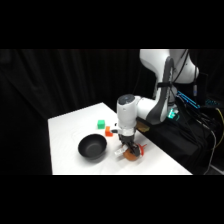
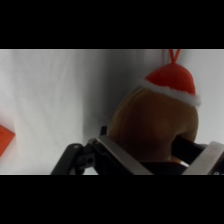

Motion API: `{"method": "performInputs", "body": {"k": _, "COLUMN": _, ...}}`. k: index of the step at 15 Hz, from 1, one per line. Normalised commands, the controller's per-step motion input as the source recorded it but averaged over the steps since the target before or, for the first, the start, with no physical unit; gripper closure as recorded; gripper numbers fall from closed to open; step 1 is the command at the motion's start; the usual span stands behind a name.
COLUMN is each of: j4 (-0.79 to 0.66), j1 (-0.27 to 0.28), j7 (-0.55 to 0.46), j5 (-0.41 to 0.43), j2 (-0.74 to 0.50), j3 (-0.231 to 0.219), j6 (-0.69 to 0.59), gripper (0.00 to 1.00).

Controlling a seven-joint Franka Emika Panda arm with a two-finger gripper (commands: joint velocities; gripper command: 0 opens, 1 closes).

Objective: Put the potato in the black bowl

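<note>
The potato (image 2: 150, 117) is a round brown lump with a red cap trimmed in white, and it fills the lower right of the wrist view. My gripper (image 2: 143, 144) has one finger pressed against each side of it, shut on it. In the side view the gripper (image 1: 131, 149) is low over the table's front part, and the potato (image 1: 133, 155) sits at table level under it. The black bowl (image 1: 92, 148) stands just left of the gripper, apart from it and with nothing inside.
A small orange cube (image 1: 107, 131) and a green cube (image 1: 101, 123) lie behind the bowl on the white table (image 1: 70, 125). The orange cube (image 2: 4, 140) also shows at the wrist view's left edge. The table's front edge is out of view below the gripper.
</note>
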Motion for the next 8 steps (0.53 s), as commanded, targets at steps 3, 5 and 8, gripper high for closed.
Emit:
{"method": "performInputs", "body": {"k": 3, "j4": 0.1, "j1": 0.065, "j7": 0.05, "j5": -0.041, "j2": 0.1, "j3": -0.067, "j6": 0.05, "gripper": 0.59}}
{"method": "performInputs", "body": {"k": 5, "j4": 0.06, "j1": 0.075, "j7": 0.07, "j5": -0.067, "j2": 0.01, "j3": -0.095, "j6": 0.01, "gripper": 0.75}}
{"method": "performInputs", "body": {"k": 8, "j4": 0.01, "j1": 0.074, "j7": 0.09, "j5": -0.072, "j2": -0.12, "j3": -0.092, "j6": -0.09, "gripper": 0.99}}
